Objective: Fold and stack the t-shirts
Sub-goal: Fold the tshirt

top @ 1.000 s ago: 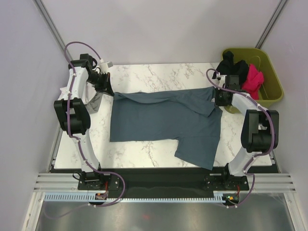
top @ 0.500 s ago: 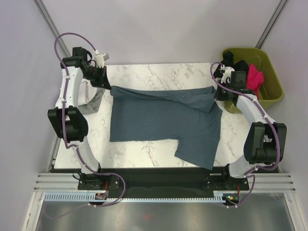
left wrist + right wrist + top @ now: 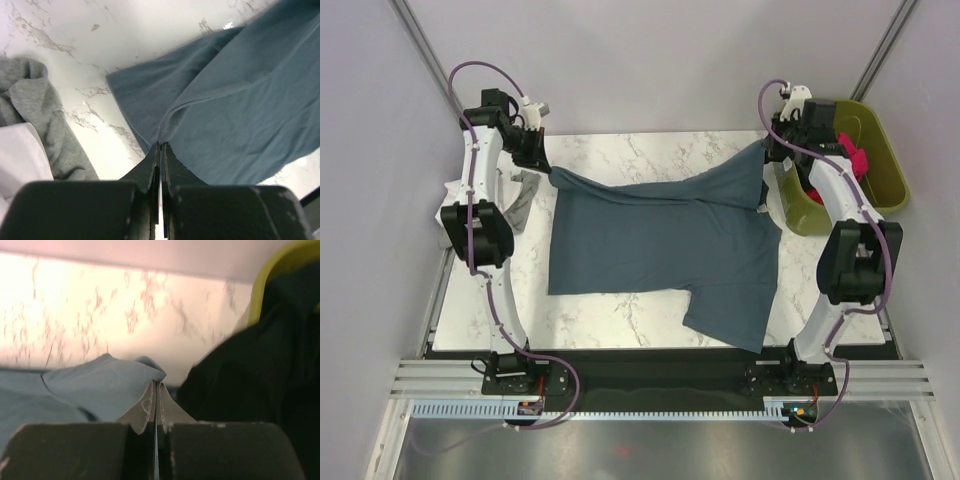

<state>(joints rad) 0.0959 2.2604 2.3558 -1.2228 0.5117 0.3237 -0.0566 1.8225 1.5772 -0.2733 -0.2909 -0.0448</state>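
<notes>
Gripping far-left corner of the slate blue-grey t-shirt (image 3: 660, 240) with the left pincer (image 3: 551, 170), clenched tight on the hem per the left wrist view. Gripping far-right corner with the right pincer (image 3: 766, 152), likewise clenched on cloth, raised higher and out toward the olive bin (image 3: 886, 170). Lying mostly flat across the middle of the desk (image 3: 620, 312), with the far edge lifted and stretched between both grips and a flap reaching the near edge on the right.

Probably spreading out or starting the first fold. To do it well:
- Bring both corners level, with even tension for a straight far edge, moving in step.
- Watch the right side near the bin rim and the black shirt (image 3: 240, 380) inside; avoid snagging.
- Mind the grey cloth (image 3: 525, 192) just beside the left corner; no dragging it along.
- Avoid overstretching, given the thin bite on the hem.
</notes>
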